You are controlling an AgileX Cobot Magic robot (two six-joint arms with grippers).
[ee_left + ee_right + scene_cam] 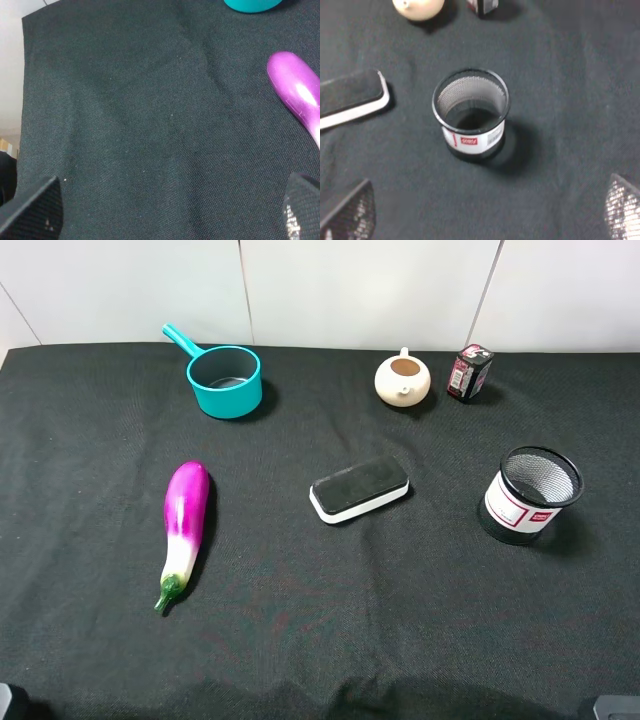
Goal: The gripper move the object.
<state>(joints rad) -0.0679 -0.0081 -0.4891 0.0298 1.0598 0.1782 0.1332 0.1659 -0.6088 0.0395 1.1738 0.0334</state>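
Matt black cloth (320, 640), glossy eggplant (186, 510), wire-mesh cup (533, 492)

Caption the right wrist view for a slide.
Open right gripper above the mesh cup; eraser, teapot and box beyond.

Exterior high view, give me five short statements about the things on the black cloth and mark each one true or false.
1. The small red-and-black box stands right of the cream ceramic teapot. True.
2. The purple eggplant lies inside the teal saucepan. False: it lies on the cloth, apart from the pan.
3. The black mesh cup stands upright. True.
4. The black-and-white eraser block touches the mesh cup. False: they are apart.
5. The right gripper holds the box. False: its jaws are open and empty.
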